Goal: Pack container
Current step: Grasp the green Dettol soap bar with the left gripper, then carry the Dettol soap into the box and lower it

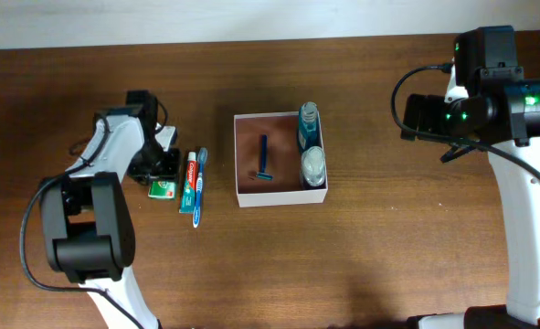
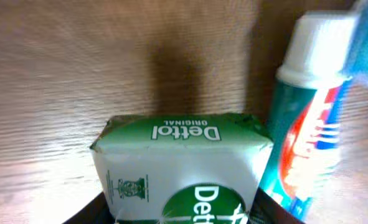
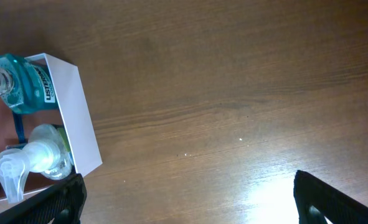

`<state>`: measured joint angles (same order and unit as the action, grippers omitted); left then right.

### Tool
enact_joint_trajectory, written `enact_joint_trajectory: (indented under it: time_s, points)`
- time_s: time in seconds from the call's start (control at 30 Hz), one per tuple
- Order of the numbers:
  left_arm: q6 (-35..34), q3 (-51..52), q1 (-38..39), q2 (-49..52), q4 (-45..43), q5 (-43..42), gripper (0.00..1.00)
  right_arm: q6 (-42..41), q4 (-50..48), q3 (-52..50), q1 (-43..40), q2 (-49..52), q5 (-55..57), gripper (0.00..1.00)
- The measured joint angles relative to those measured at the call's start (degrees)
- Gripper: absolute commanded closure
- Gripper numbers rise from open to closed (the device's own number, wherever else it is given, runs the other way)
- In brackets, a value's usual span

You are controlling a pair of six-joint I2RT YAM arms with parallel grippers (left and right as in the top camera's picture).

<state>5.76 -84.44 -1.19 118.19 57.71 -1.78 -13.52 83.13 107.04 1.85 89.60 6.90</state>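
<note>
Three toiletries lie in the container [image 1: 248,155] at mid-table in the overhead view: a razor [image 1: 264,160], a blue bottle [image 1: 308,126] and a clear pump bottle [image 1: 313,165]. The left gripper [image 1: 163,175] grips a soap bar [image 1: 163,189], well to the left. From the left wrist, its fingers [image 2: 93,214] flank the soap and clamp it. From the right wrist, the right gripper [image 3: 190,208] stands wide apart and empty. The box looks light, thin-walled and likely to slide, so pinch a wall's rim.
</note>
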Motion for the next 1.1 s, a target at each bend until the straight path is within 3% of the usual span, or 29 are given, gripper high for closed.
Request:
enact_joint_trajectory:
  time_s: [0.33,0.73,1.1]
  points:
    - [-4.35,-14.21,2.23,-3.58,5.09,-6.05,0.7,-0.02,0.0,0.0,0.0,0.0,-0.02,0.02]
    - [-18.49,-15.76,18.64,-8.28,0.0,-11.34,0.7,-0.02,0.0,0.0,0.0,0.0,-0.02,0.02]
    - [-28.35,-15.76,32.09,-8.04,-3.1,-2.49,0.7,0.0,0.0,0.0,0.0,0.0,-0.02,0.02]
